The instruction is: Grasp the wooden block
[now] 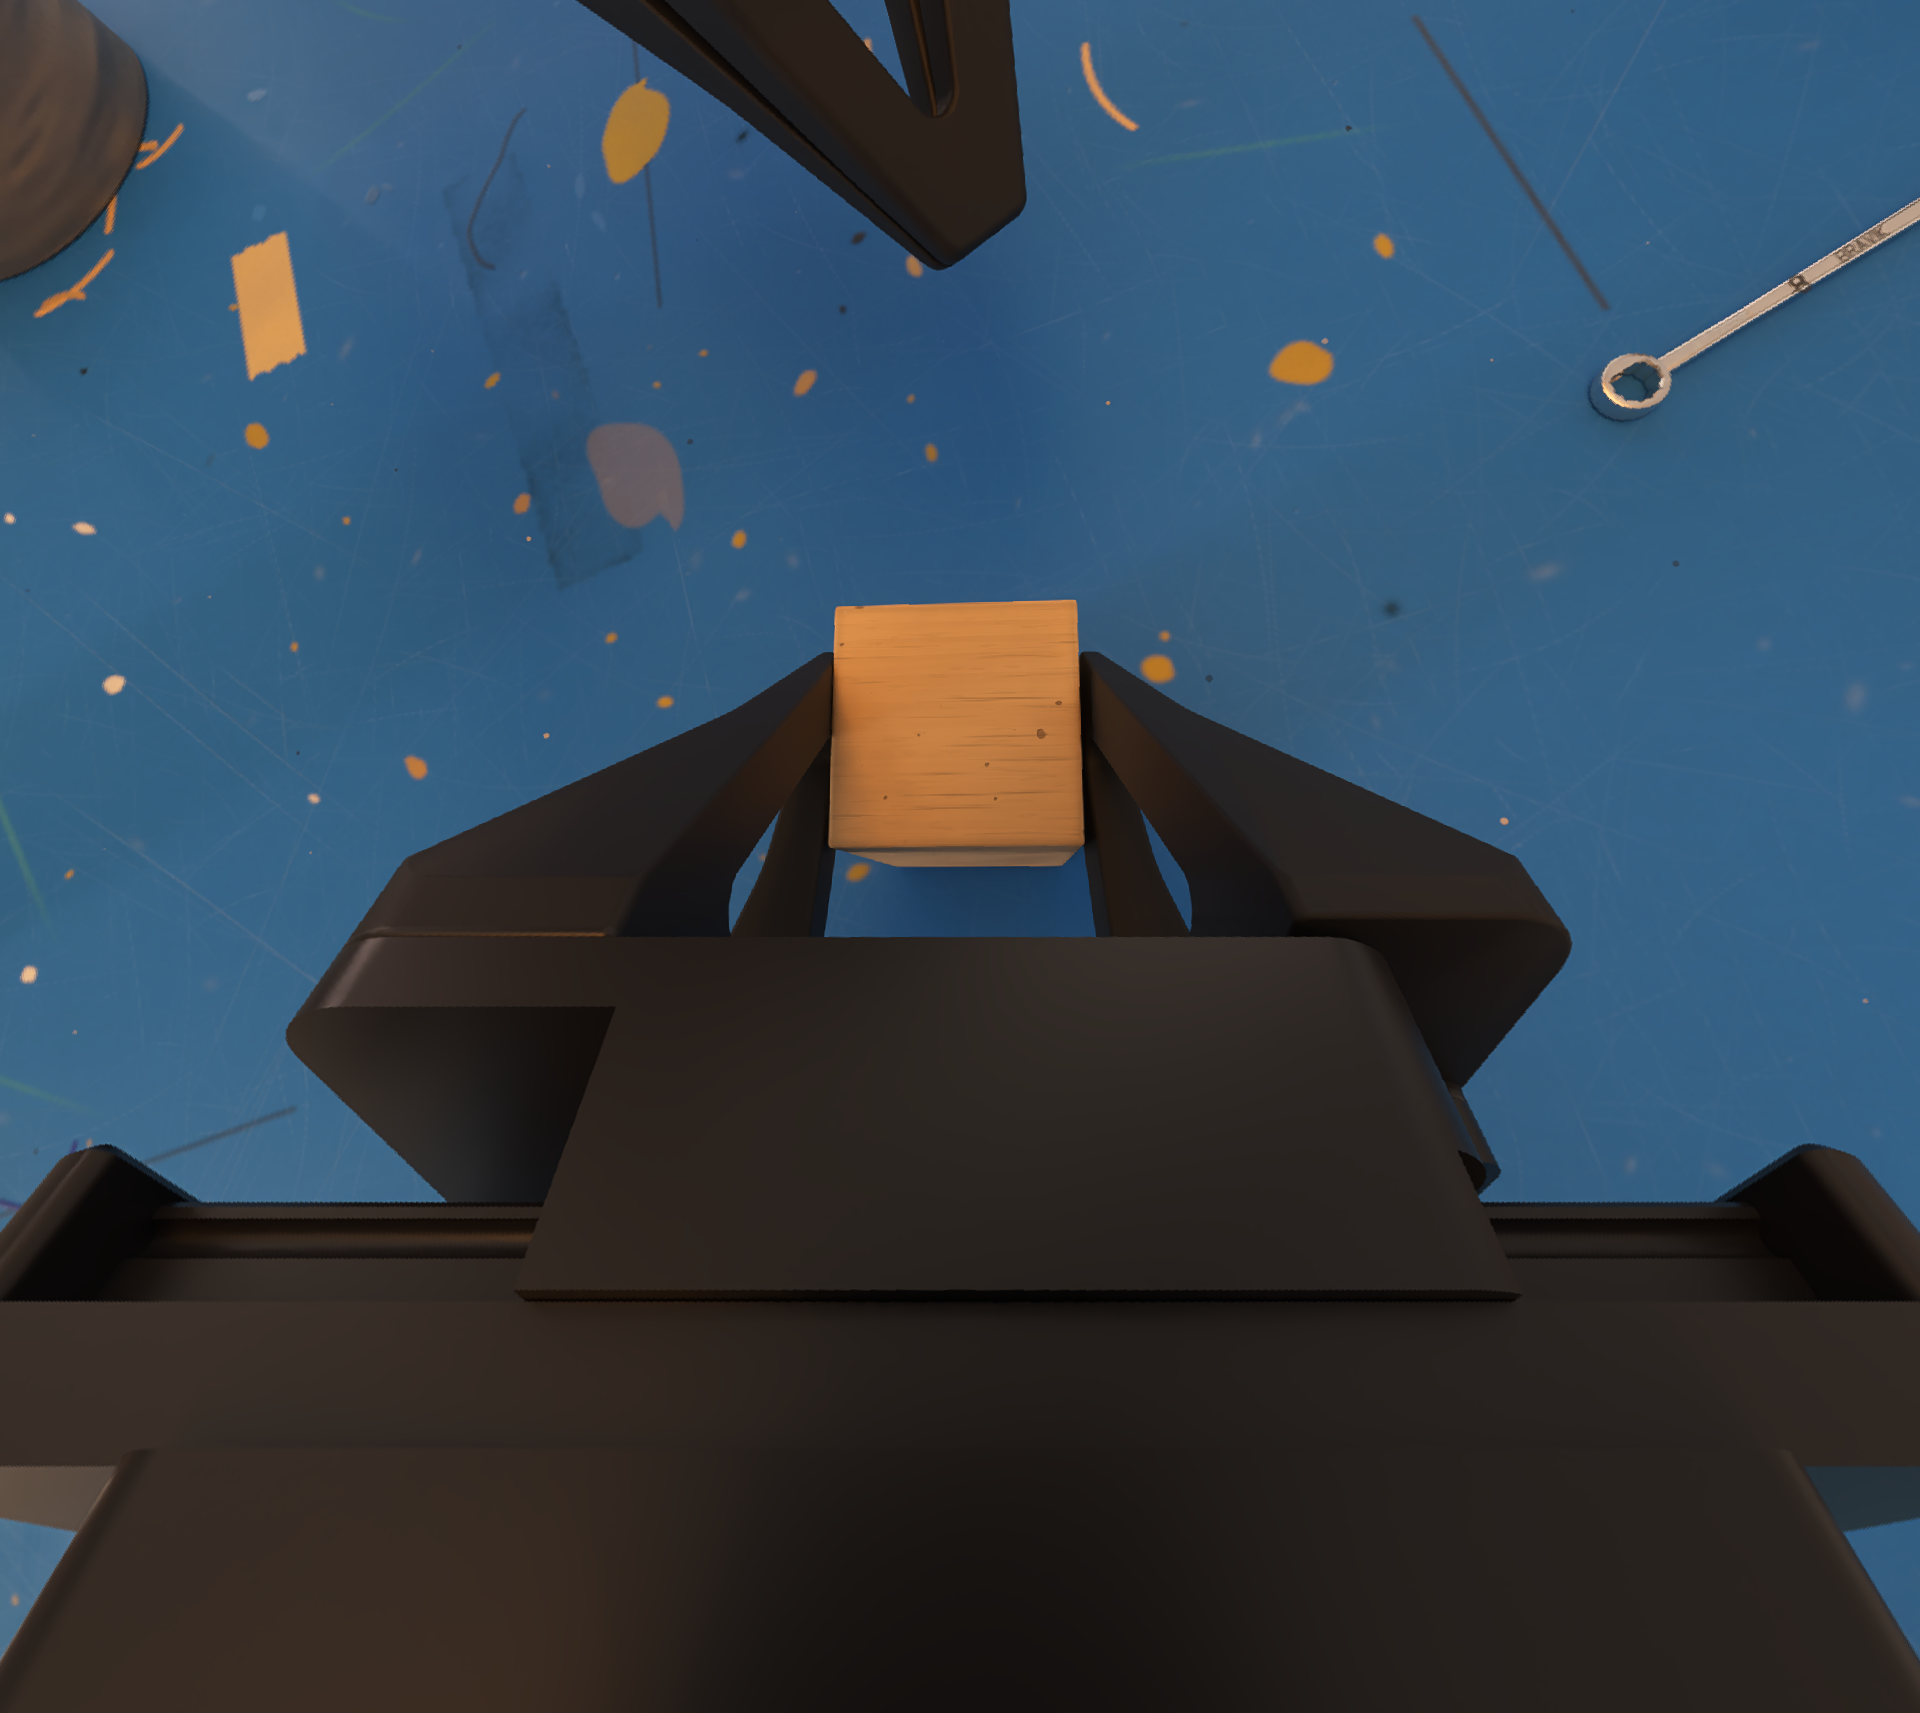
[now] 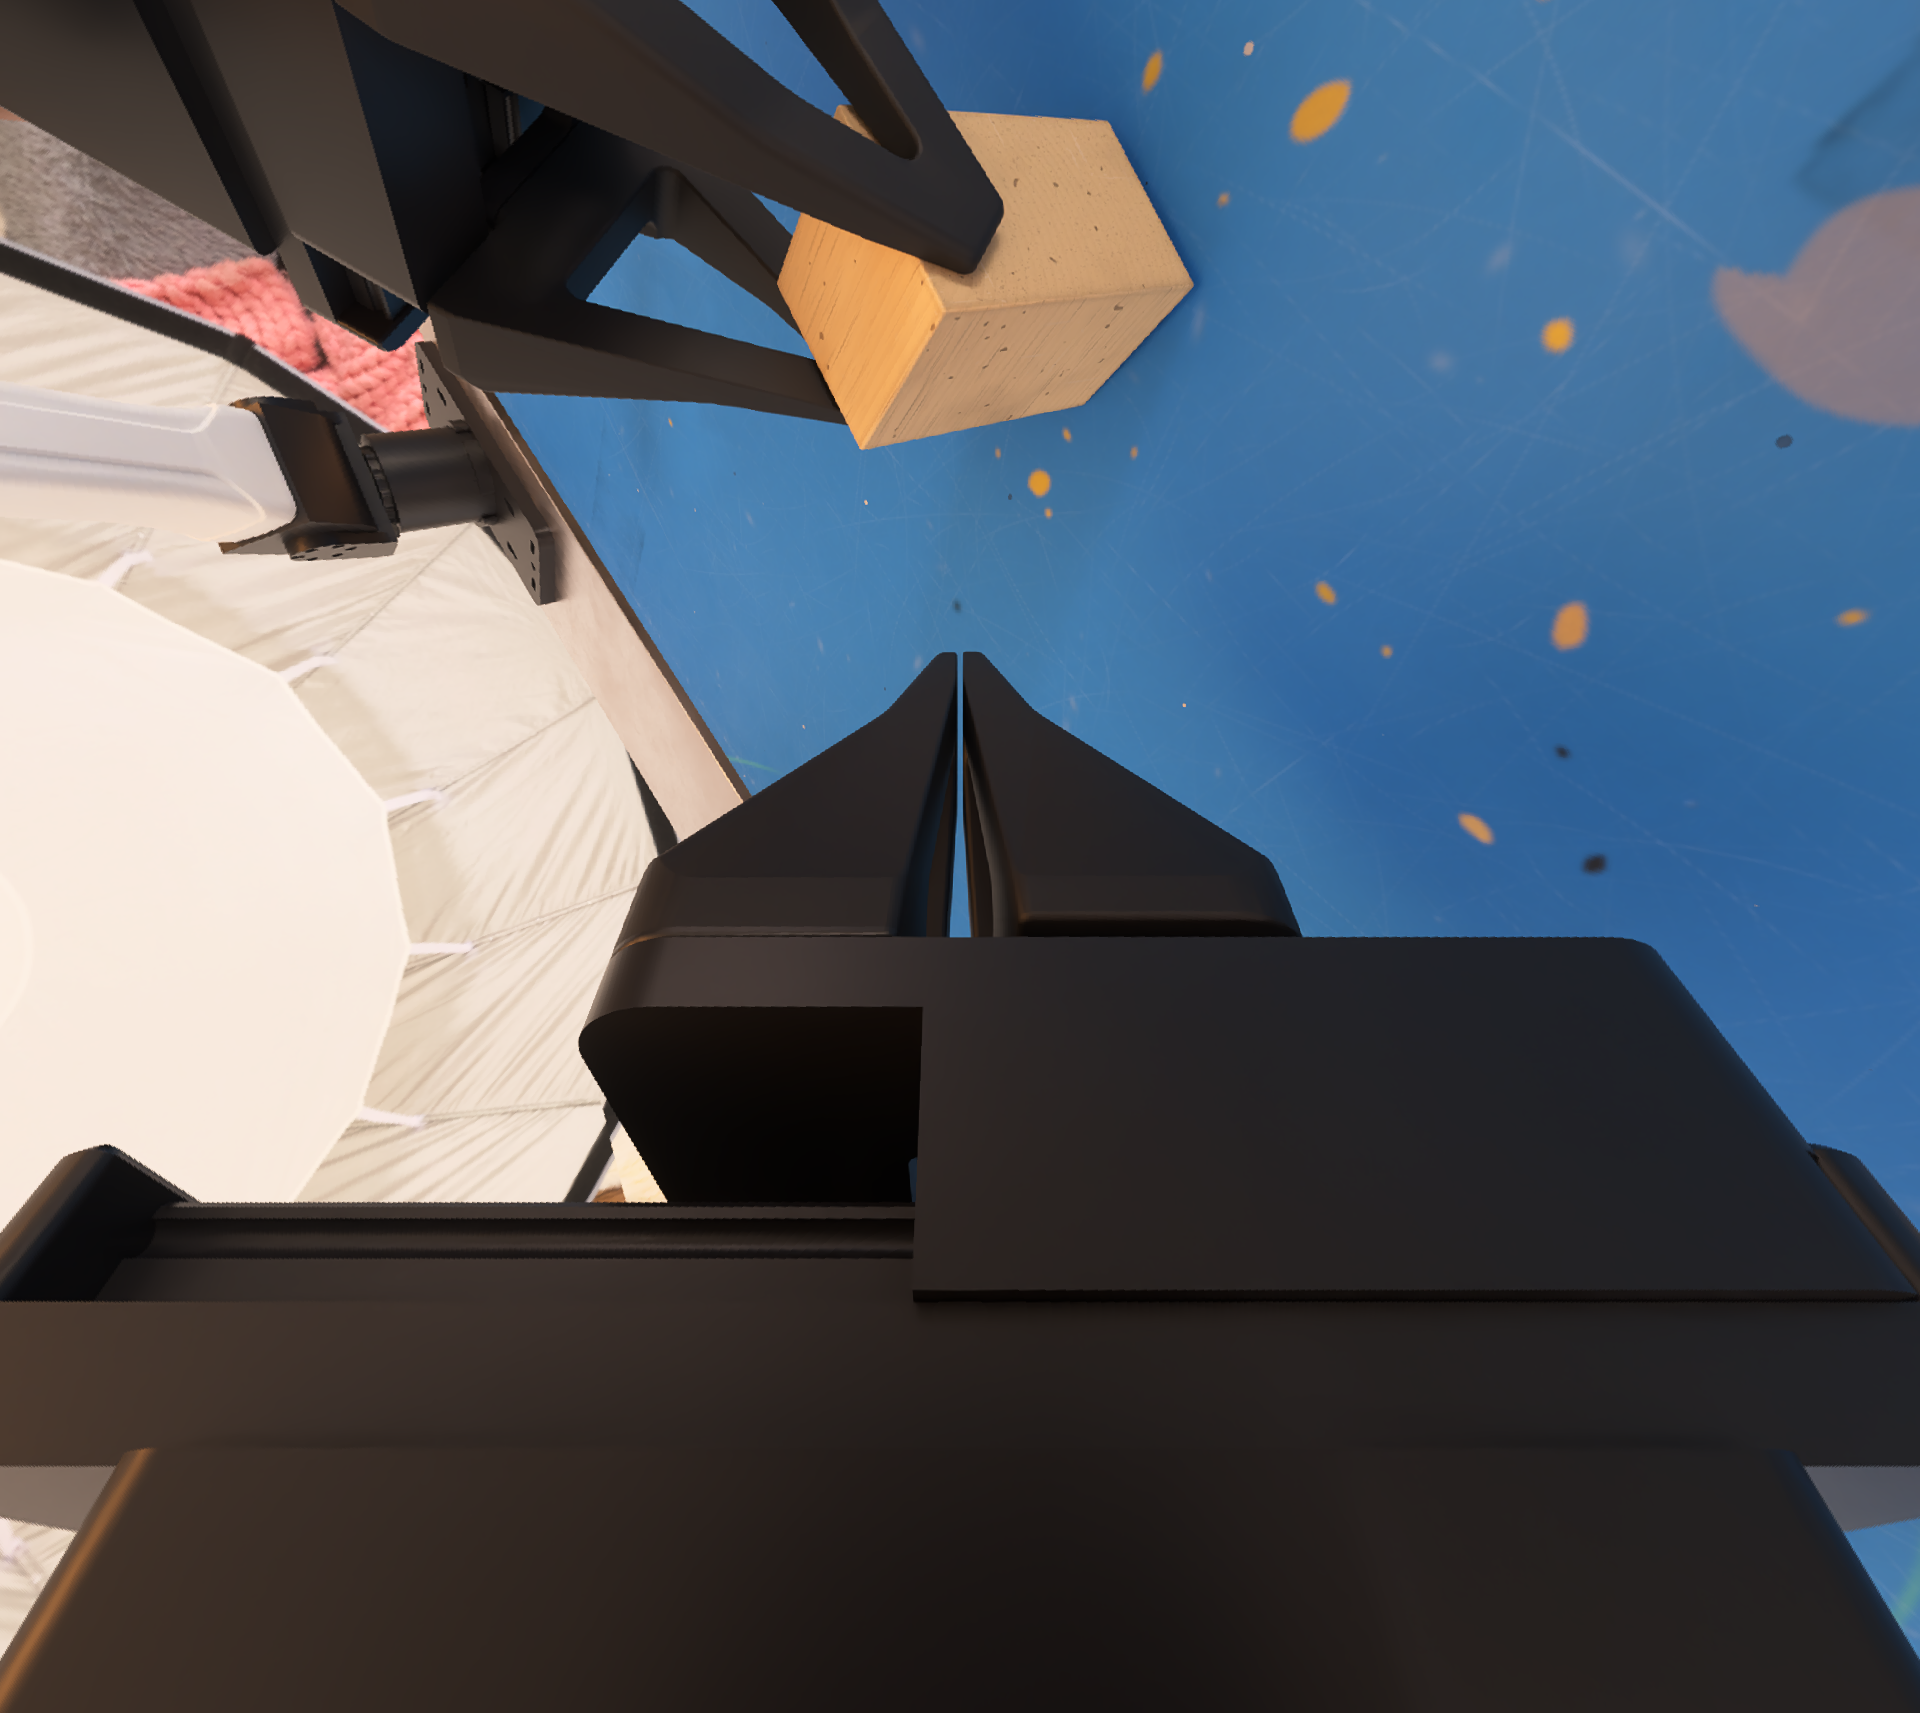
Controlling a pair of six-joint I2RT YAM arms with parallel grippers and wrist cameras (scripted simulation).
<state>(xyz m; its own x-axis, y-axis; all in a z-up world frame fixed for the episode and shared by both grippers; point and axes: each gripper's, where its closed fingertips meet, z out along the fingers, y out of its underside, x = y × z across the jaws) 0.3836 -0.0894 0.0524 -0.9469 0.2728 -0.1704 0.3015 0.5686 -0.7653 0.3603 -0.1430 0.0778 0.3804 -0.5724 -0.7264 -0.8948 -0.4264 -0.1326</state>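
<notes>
The wooden block (image 1: 956, 728) is a light tan cube on the blue table. My left gripper (image 1: 956, 676) is shut on it, one black finger pressed against each side. The block also shows in the right wrist view (image 2: 997, 281), with the left gripper's fingers (image 2: 935, 209) clamped around it at the upper left. My right gripper (image 2: 960, 661) is shut and empty, its fingers pressed together, a short way from the block. The right gripper's fingers (image 1: 935, 209) also reach down from the top of the left wrist view, beyond the block.
A silver ring spanner (image 1: 1725, 323) lies on the blue table (image 1: 1351, 520) at the right. A dark cylinder (image 1: 52, 115) stands at the far left. The table edge (image 2: 623, 645) runs along the left of the right wrist view, with a white lamp (image 2: 156, 884) beyond it.
</notes>
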